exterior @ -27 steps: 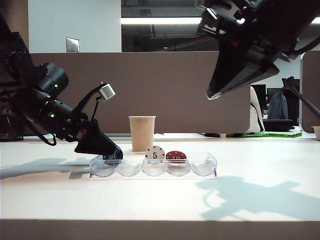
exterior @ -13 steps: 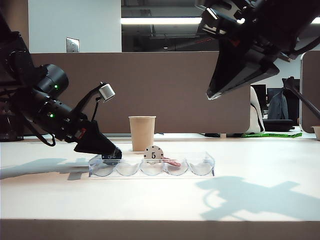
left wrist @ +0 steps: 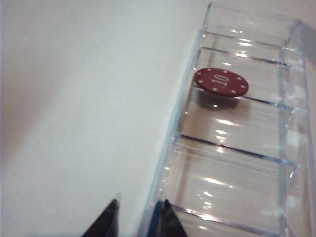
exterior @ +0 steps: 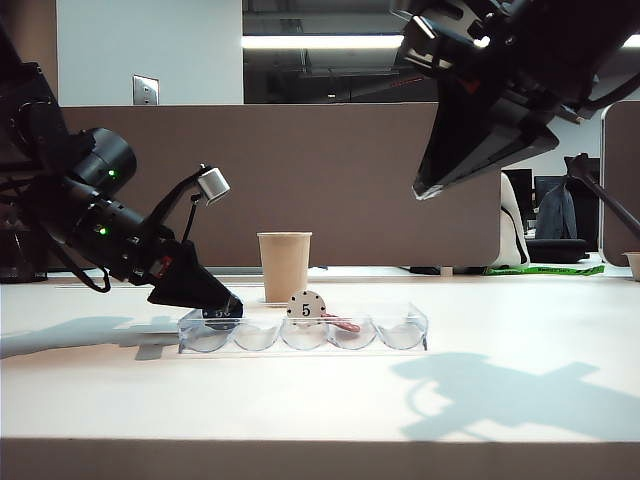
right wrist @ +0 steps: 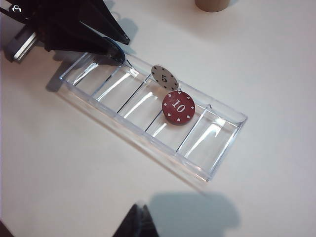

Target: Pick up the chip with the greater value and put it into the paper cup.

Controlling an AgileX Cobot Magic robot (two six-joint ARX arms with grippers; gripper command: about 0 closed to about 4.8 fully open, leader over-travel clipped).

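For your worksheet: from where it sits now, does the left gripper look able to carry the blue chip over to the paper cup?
Probably yes. The left gripper is at the tray's end slot, part open around the blue chip. The paper cup stands open-topped just behind the tray. The right gripper hangs high, clear of the way.

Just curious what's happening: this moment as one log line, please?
left gripper: part open around chip at tray end | right gripper: shut, raised | paper cup: behind tray

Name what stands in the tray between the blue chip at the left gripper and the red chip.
The white 5 chip stands between blue chip, inside left gripper's part-open fingers, and red chip lying flat. An empty compartment also separates them; right wrist view shows it.
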